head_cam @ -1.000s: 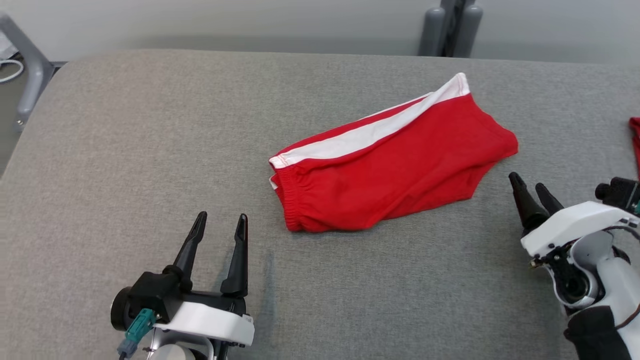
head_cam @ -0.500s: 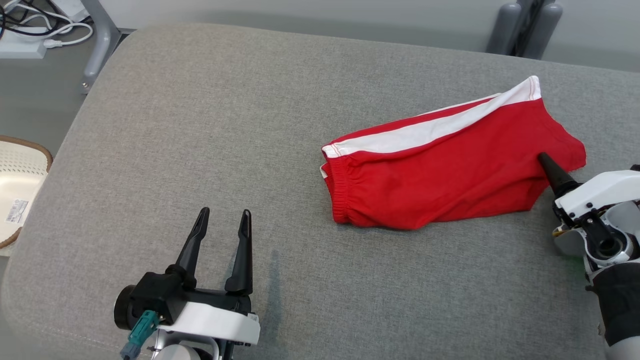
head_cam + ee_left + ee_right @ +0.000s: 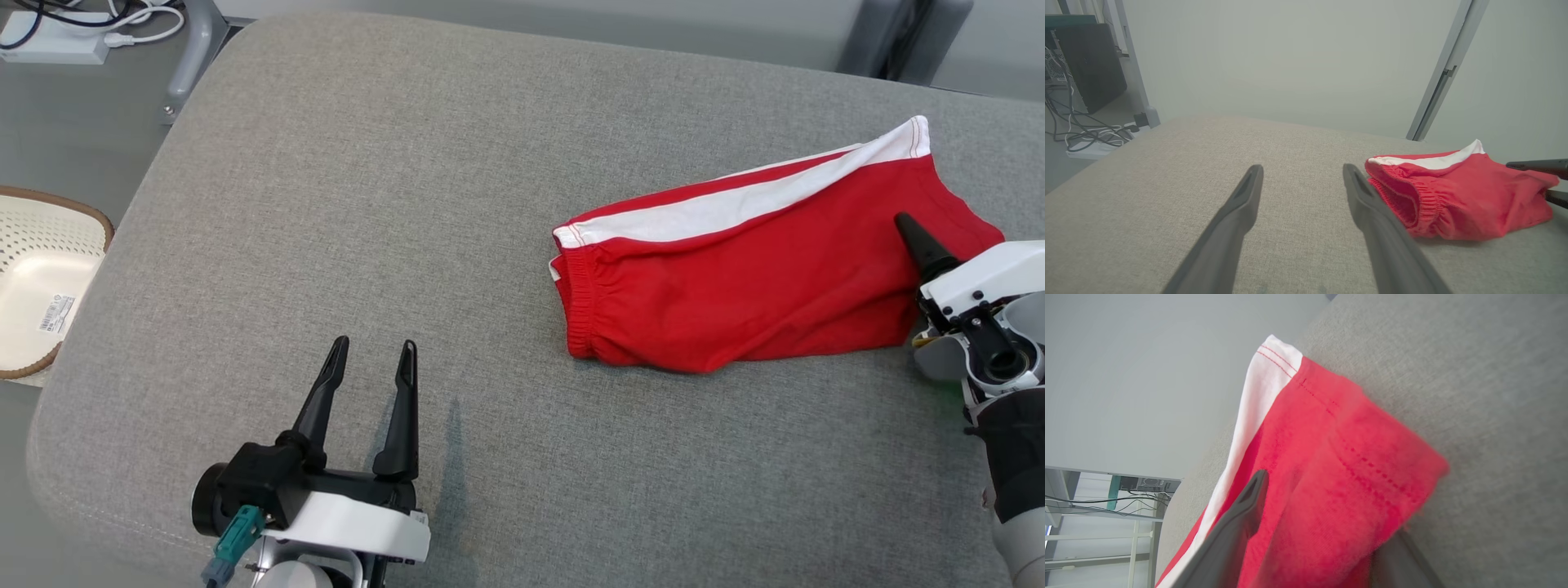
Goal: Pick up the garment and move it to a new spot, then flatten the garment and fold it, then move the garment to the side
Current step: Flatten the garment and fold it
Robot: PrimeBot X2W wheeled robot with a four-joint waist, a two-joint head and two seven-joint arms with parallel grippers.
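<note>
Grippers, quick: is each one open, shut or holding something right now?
Left gripper: open, holding nothing, above the grey cushion.
Right gripper: open, fingers astride the red shorts' edge, not clamped on it.

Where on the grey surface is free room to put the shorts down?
Free: the left half of the grey surface, between the left claw and the red shorts; also the near strip below them. Crowded: the right end, where the right claw straddles their hem.
</note>
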